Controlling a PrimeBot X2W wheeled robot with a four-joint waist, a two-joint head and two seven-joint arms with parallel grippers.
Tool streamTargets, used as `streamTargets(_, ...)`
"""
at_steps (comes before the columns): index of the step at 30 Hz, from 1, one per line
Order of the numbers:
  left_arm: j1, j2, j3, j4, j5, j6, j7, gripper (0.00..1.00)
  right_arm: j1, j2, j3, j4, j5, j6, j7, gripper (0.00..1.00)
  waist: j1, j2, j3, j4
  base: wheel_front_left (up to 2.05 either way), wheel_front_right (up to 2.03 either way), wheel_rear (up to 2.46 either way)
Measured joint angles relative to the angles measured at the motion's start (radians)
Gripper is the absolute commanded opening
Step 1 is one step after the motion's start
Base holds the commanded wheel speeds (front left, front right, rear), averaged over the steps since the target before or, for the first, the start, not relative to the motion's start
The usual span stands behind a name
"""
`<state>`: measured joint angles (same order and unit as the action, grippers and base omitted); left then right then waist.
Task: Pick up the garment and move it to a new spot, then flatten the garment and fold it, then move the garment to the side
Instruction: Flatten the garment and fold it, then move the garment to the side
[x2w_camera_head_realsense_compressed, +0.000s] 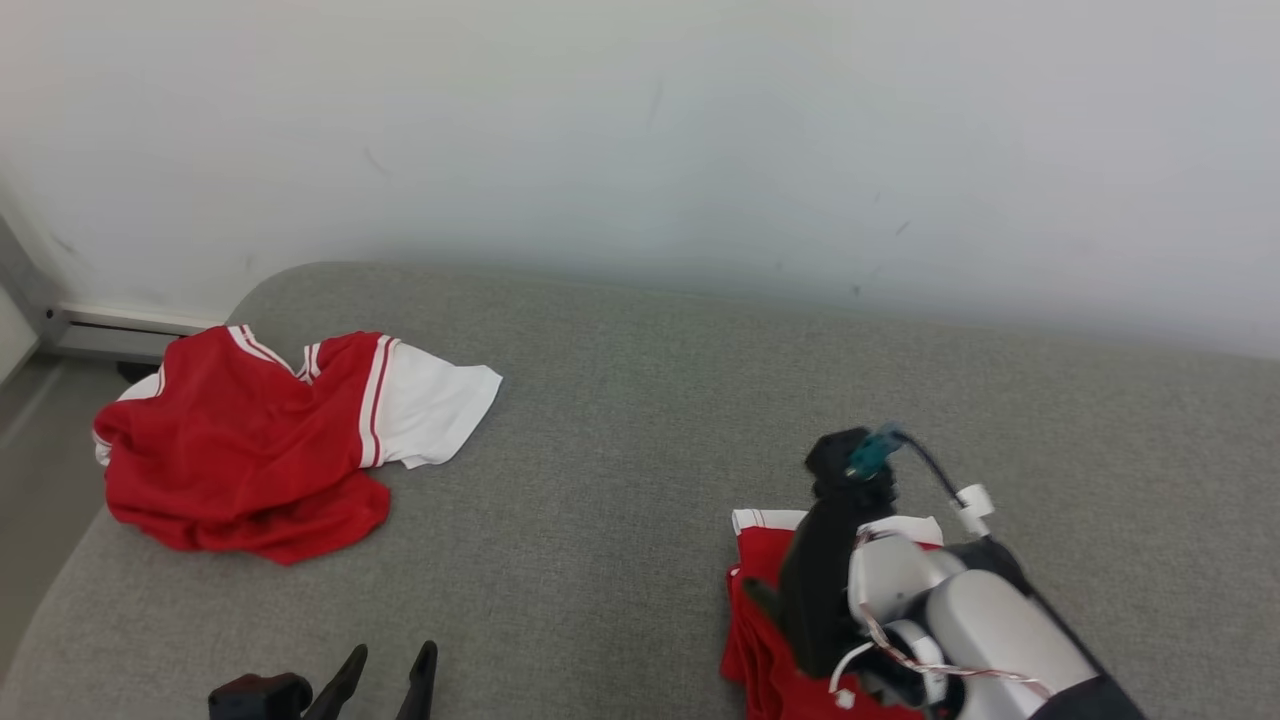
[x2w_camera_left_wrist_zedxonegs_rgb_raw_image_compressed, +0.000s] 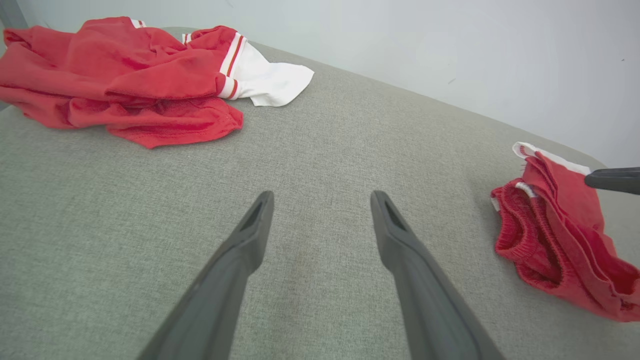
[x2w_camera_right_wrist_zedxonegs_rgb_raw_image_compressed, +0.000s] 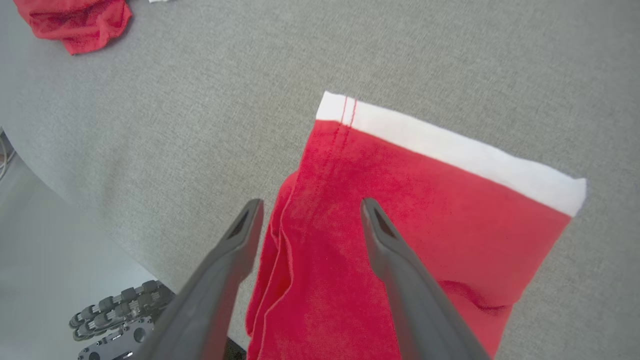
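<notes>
— Where's the garment?
— The folded red cloth garment with the white hem band (x2w_camera_right_wrist_zedxonegs_rgb_raw_image_compressed: 425, 200) lies flat on the grey woven surface (x2w_camera_right_wrist_zedxonegs_rgb_raw_image_compressed: 200, 100), at my right and near the front edge.
— And your pincers?
— My right pincer (x2w_camera_right_wrist_zedxonegs_rgb_raw_image_compressed: 310, 202) hangs over the red cloth with its fingers spread and nothing between them. I can't tell whether the tips touch it. My left pincer (x2w_camera_left_wrist_zedxonegs_rgb_raw_image_compressed: 322, 195) gapes wide over bare grey weave and holds nothing.
— Anything else?
— A crumpled red-and-white jersey (x2w_camera_head_realsense_compressed: 240, 440) lies far left, well apart.
</notes>
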<state>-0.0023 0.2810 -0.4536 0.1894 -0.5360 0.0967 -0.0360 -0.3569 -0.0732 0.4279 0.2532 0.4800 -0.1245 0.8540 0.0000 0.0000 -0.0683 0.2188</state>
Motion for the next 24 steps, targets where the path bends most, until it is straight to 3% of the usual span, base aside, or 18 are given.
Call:
streamTargets(6, 0.025, 0.006, 0.014, -0.006, 0.000, 0.008, -0.006, 1.00, 0.079, -0.073, -0.136, -0.069, -0.077, 0.000, -0.036, 1.00, 0.0000, 0.0000, -0.004, -0.029, 0.00, 0.00, 0.00)
streamTargets(11, 0.031, 0.007, 0.016, -0.016, 0.000, 0.008, -0.010, 1.00, 0.174, -0.095, -0.240, -0.094, -0.121, 0.000, -0.036, 1.00, 0.0000, 0.0000, -0.002, -0.056, 0.00, 0.00, 0.00)
streamTargets(24, 0.011, 0.005, -0.011, -0.032, 0.008, 0.007, 0.002, 1.00, 0.256, -0.039, -0.344, -0.103, -0.165, 0.000, -0.028, 1.00, 0.0000, 0.0000, 0.036, -0.060, 0.00, 0.00, 0.00)
